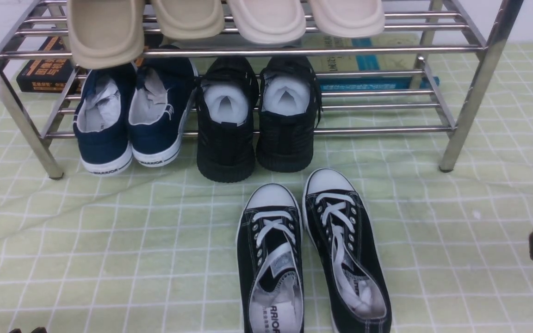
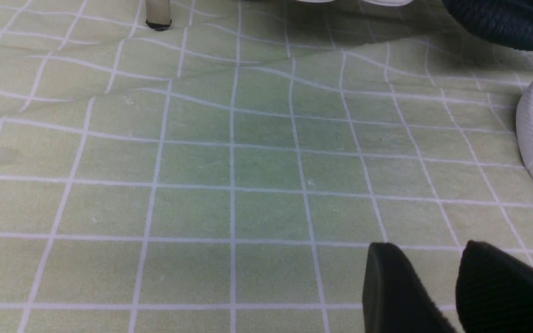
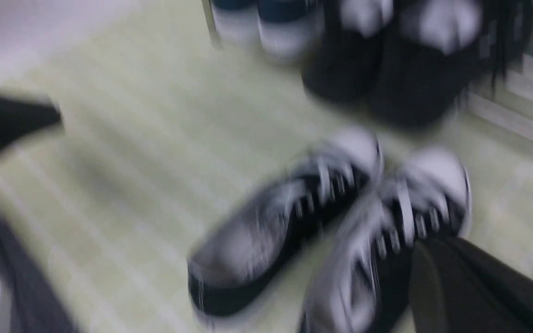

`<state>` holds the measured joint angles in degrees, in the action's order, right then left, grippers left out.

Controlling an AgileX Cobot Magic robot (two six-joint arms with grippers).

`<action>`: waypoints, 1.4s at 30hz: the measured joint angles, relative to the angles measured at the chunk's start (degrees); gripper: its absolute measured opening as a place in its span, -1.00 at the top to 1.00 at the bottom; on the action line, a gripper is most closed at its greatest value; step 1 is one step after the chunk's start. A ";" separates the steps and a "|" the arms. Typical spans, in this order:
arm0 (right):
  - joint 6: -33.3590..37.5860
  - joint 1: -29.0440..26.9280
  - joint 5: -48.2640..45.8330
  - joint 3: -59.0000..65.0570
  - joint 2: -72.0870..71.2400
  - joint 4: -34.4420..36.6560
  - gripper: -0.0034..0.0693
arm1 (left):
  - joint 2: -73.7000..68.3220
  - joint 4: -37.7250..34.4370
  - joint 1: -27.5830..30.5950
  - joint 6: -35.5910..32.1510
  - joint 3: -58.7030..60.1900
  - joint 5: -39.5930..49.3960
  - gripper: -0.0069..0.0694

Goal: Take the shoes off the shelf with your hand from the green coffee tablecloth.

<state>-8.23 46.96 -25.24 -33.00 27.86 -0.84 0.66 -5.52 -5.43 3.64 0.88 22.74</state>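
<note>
nearest the lens: black canvas shoes point(image 1: 312, 259) with white laces and toe caps, side by side on the green coffee tablecloth point(image 1: 109, 259), toes pointing at the shelf point(image 1: 470, 92), well clear of its bars, just in front of the all-black pair point(image 1: 257, 125). already off the rack, so probably only the retreat left.

right hand point(image 3: 433, 286): blurred in its wrist view, only a dark edge in the front view, out to the right of the shoes; fingers pressed together, holding nothing. left hand point(image 2: 437, 286): low over bare cloth left of the shoes, fingers narrowly parted, empty.

for a clean finish: draw the right hand back and up, away from the laces; no brushing the heels. leave the navy pair point(image 1: 130, 115) and the slippers point(image 1: 220, 18) alone. watch the wrinkled cloth; dragging would shift the pair.
</note>
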 joint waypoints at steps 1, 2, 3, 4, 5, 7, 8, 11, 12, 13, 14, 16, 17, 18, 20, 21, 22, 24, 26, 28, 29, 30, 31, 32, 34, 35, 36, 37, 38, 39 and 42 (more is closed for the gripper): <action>0.00 0.00 4.92 3.42 -2.47 -0.12 0.94 | 0.00 0.00 0.00 0.00 0.00 0.00 0.19; 0.00 0.00 11.08 7.79 -6.18 -0.25 0.94 | 0.00 0.00 0.00 0.00 0.00 0.00 0.19; 0.00 0.00 11.94 8.42 -6.18 -0.25 0.94 | 0.00 0.00 0.00 0.00 0.00 0.00 0.19; -0.08 0.00 17.15 12.36 -9.42 -0.25 0.94 | 0.00 0.00 0.00 0.00 0.00 0.00 0.19; -0.18 0.00 19.03 13.93 -10.85 -0.20 0.93 | 0.00 0.00 0.00 0.00 0.00 0.00 0.19; -0.23 0.00 21.00 15.63 -12.39 -0.20 0.93 | 0.00 0.00 0.00 0.00 0.00 0.00 0.19; -0.23 0.00 21.40 16.13 -12.61 -0.20 0.93 | 0.00 0.00 0.00 0.00 0.00 0.00 0.19; -0.23 0.00 21.64 16.97 -12.86 -0.20 0.93 | 0.00 0.00 0.00 0.00 0.00 0.00 0.19; -0.24 0.00 21.73 17.10 -12.88 -0.20 0.92 | 0.00 0.00 0.00 0.00 0.00 0.00 0.19; -0.24 0.00 21.78 17.10 -12.93 -0.20 0.92 | 0.00 0.00 0.00 0.00 0.00 0.00 0.19; -0.30 0.00 21.78 17.10 -12.93 -0.20 0.92 | 0.00 0.00 0.00 0.00 0.00 0.00 0.19; -0.38 0.00 21.93 17.10 -12.93 -0.20 0.92 | 0.00 0.00 0.00 0.00 0.00 0.00 0.19; -0.41 0.00 21.93 17.10 -12.93 -0.20 0.92 | 0.00 0.00 0.00 0.00 0.00 0.00 0.19; -0.41 0.00 21.98 17.10 -12.93 -0.20 0.91 | 0.00 0.00 0.00 0.00 0.00 0.00 0.19; -0.41 0.00 21.98 17.10 -12.93 -0.20 0.91 | 0.00 0.00 0.00 0.00 0.00 0.00 0.19; -0.41 0.00 21.98 17.10 -12.93 -0.20 0.91 | 0.00 0.00 0.00 0.00 0.00 0.00 0.19; -0.43 0.00 21.98 17.10 -12.93 -0.20 0.91 | 0.00 0.00 0.00 0.00 0.00 0.00 0.19; -0.43 0.00 21.98 17.10 -12.93 -0.20 0.91 | 0.00 0.00 0.00 0.00 0.00 0.00 0.19; -0.43 0.00 21.98 17.10 -12.93 -0.20 0.90 | 0.00 0.00 0.00 0.00 0.00 0.00 0.19; -0.43 0.00 21.98 17.10 -12.93 -0.20 0.89 | 0.00 0.00 0.00 0.00 0.00 0.00 0.19; -0.48 0.00 21.98 17.18 -12.93 -0.08 0.89 | 0.00 0.00 0.00 0.00 0.00 0.00 0.19; -0.42 0.00 21.98 17.33 -13.01 -0.02 0.89 | 0.00 0.00 0.00 0.00 0.00 0.00 0.19; -0.41 0.00 21.92 17.37 -13.10 -0.02 0.89 | 0.00 0.00 0.00 0.00 0.00 0.00 0.19; 0.62 -0.06 21.25 18.23 -14.01 -0.02 0.88 | 0.00 0.00 0.00 0.00 0.00 0.00 0.19; 2.19 -1.17 20.17 19.55 -15.52 -0.02 0.88 | 0.00 0.00 0.00 0.00 0.00 0.00 0.19; 2.32 -1.17 20.03 19.73 -15.52 -0.02 0.88 | 0.00 0.00 0.00 0.00 0.00 0.00 0.19; 2.89 -4.53 18.93 21.80 -17.37 -0.02 0.87 | 0.00 0.00 0.00 0.00 0.00 0.00 0.19; 2.95 -4.99 18.59 22.32 -17.57 -0.02 0.87 | 0.00 0.00 0.00 0.00 0.00 0.00 0.19; 3.00 -8.65 17.51 24.23 -18.84 -0.02 0.87 | 0.00 0.00 0.00 0.00 0.00 0.00 0.19; 3.00 -9.22 17.43 24.51 -19.00 -0.02 0.87 | 0.00 0.00 0.00 0.00 0.00 0.00 0.19; 3.00 -21.30 16.15 29.41 -22.08 -0.02 0.87 | 0.00 0.00 0.00 0.00 0.00 0.00 0.19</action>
<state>-5.24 25.66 -9.09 -3.59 5.78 -0.86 0.66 -5.52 -5.43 3.64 0.88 22.74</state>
